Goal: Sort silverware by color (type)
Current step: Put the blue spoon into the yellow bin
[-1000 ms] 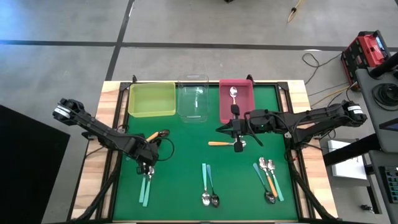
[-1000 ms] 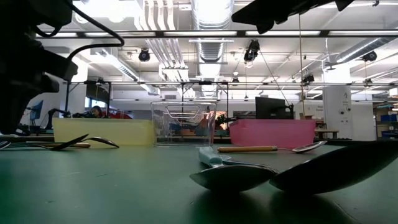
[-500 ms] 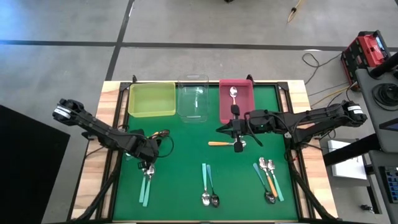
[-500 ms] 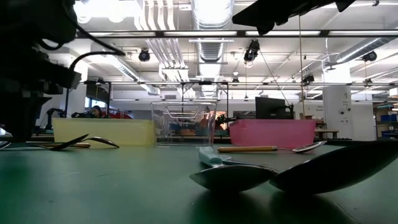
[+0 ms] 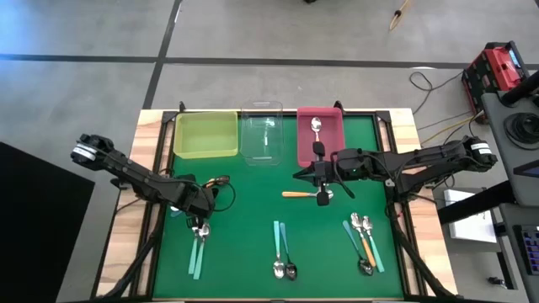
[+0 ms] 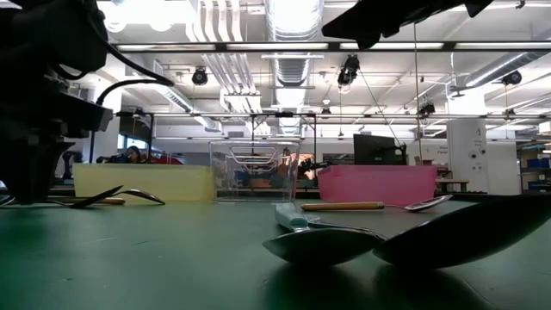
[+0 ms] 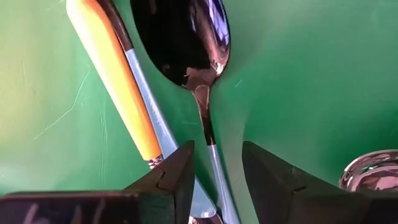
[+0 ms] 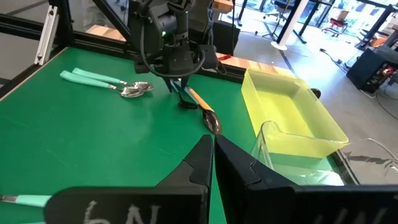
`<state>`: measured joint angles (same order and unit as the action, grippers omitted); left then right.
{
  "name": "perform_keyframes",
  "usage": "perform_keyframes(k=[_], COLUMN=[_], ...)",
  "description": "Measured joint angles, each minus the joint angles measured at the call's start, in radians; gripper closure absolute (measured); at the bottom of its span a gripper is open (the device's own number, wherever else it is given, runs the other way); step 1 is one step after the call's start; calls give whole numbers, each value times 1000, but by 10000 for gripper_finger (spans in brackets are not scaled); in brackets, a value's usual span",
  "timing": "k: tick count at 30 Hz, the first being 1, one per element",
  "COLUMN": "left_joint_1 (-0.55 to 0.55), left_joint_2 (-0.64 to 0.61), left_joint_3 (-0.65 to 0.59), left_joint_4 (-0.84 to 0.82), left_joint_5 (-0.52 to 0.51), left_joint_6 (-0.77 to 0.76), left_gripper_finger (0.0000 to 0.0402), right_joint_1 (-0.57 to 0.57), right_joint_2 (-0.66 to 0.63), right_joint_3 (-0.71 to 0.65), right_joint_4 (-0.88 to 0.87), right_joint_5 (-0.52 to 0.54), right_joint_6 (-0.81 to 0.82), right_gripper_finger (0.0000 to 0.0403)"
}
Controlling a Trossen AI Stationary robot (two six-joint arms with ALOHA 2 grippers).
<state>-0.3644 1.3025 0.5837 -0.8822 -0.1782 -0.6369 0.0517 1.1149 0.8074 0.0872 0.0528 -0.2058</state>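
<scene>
Overhead pipes and strip lights fill the workshop behind the green-matted worktop [image 5: 253, 210], which carries three bins along its far edge: a yellow-green plastic bin [image 5: 205, 135], a clear plastic bin [image 5: 262, 135] and a pink plastic bin [image 5: 319, 139].

Sorting looks barely begun. Only the pink bin holds anything I can make out, a silver spoon [image 5: 317, 126]; the yellow and clear bins look empty. Most of the silverware is still out on the mat: a teal-handled pair [image 5: 282, 252] at the near middle, a mixed cluster of orange and teal spoons [image 5: 363, 240] at the near right, and a lone orange-handled spoon [image 5: 296, 194] in the centre.

At the left, the left gripper [image 7: 214, 177] is low over a small pile, its fingers narrowly parted astride the stem of a teal-handled dark-bowled spoon [image 7: 199, 68], with an orange handle [image 7: 112, 74] just beside; nothing is clamped yet. The right gripper [image 8: 211, 155] hovers near the middle with its fingers pressed together, empty.

No brand or label is readable; only faint scrawl on the finger mounts, illegible.
</scene>
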Motion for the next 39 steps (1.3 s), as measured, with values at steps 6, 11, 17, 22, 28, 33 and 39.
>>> perform_keyframes(k=[6,11,17,22,28,33,39], left_joint_1=[1,1,2,2,2,2,1], left_joint_2=[-3,-3,-2,-2,-1,-1,-1], left_joint_3=[-31,-33,-34,-35,-35,-35,-35], left_joint_4=[20,30,35,41,51,58,61], left_joint_5=[-7,-7,-7,-6,-2,1,1], left_joint_6=[-7,-1,-1,-2,-3,-4,-4], left_gripper_finger=[288,288,289,296,310,320,323], right_joint_1=[0,0,0,0,0,0,0], right_joint_2=[0,0,0,0,0,0,0], right_joint_3=[0,0,0,0,0,0,0], right_joint_4=[0,0,0,0,0,-1,-1], right_joint_5=[0,0,0,0,0,0,0], right_joint_6=[-4,-4,-4,-4,-4,-4,-4], right_gripper_finger=[394,394,394,394,394,394,394])
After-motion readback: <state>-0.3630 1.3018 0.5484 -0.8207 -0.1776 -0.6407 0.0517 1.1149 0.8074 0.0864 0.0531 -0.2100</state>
